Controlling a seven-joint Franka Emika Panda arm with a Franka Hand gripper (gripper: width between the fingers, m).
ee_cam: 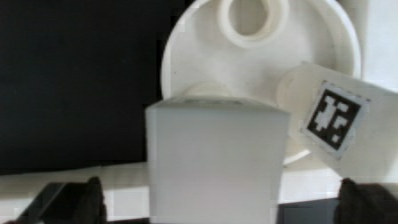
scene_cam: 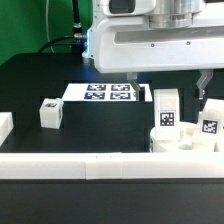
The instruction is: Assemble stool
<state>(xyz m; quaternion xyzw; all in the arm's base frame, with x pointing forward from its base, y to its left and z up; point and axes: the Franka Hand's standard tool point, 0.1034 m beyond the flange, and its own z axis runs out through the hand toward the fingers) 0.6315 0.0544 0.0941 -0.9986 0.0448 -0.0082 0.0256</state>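
On my exterior view I see a black table against a green backdrop. The marker board is white, printed with black square tags. The stool legs are white, each with a black-and-white square tag: the loose leg, the upright leg and the far leg. The seat is white with a black-and-white tag on its side, and the border rail is plain white. On my wrist view the seat looks creamy white, the nearest leg shows a plain white face, and the tagged leg carries a black pattern on white
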